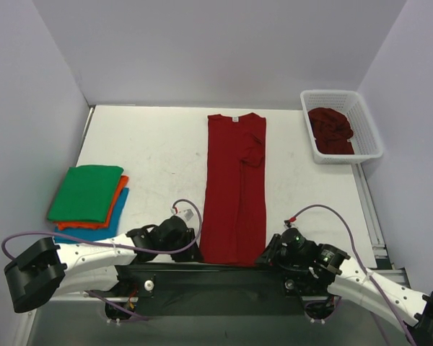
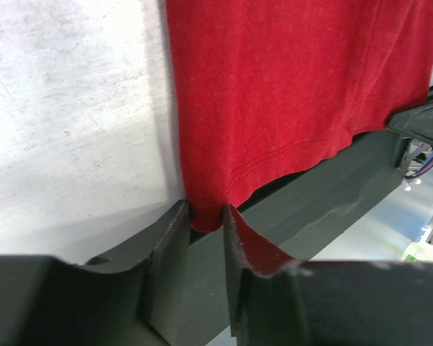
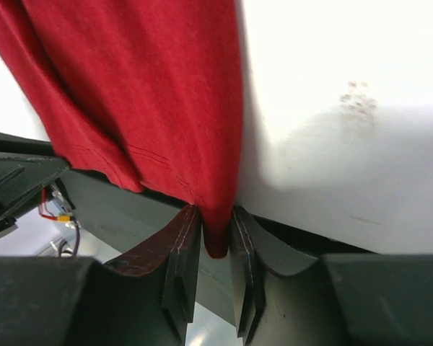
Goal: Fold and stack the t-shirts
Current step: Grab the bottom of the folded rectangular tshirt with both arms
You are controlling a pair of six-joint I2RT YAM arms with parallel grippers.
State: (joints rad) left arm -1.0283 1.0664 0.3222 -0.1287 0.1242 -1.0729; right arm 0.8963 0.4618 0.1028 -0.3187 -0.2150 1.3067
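The left gripper (image 2: 204, 214) is closed upon the near left hem corner of a long dark red cloth t-shirt (image 1: 234, 194). The right gripper (image 3: 216, 220) is closed likewise upon the near right corner. In each wrist view a tip of red cloth is pinched between the dark fingers.

The shirt is laid flat on the white table (image 1: 159, 158), narrowed to a strip with its sleeves turned in. Its white-labelled collar is far from the arms and its hem is at the table's near edge.

The step in hand is judged to be the crosswise fold. It would be done best if all layers at each corner were confirmed held before any lift. Both corners should then be raised together and level, and the hem carried toward the collar without the strip being skewed.

To the left, a stack of folded green, orange and blue t-shirts (image 1: 86, 194) is set near the table's edge. A crumpled dark red t-shirt (image 1: 330, 130) lies in the white plastic mesh basket (image 1: 369, 128) at the far right.
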